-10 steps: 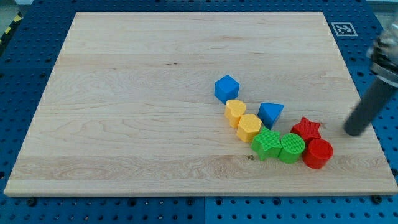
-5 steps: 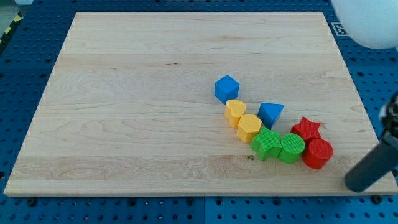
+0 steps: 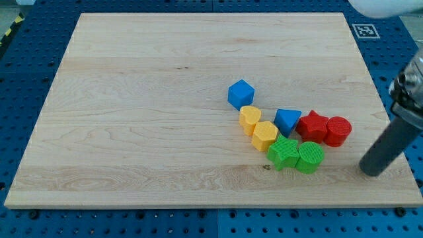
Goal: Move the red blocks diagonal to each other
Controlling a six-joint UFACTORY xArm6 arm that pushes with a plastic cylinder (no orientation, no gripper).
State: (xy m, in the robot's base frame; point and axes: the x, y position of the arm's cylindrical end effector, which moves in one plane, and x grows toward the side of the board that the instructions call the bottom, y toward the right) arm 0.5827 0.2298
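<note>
The red star and the red cylinder sit touching, side by side, at the view's right end of the block cluster — the star pressed against the blue triangular block. The arm carries no claw, only a rod, and its tip rests on the wooden board to the lower right of the cylinder — near it, apart.

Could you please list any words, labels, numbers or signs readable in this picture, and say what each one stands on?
No readable words, brand names or numbers appear anywhere.
One sign only: a black-and-white square fiducial marker, just off the wooden board's top right corner, on the blue pegboard; it carries a pattern, not text.
The coloured blocks and my tip bear no markings.
</note>
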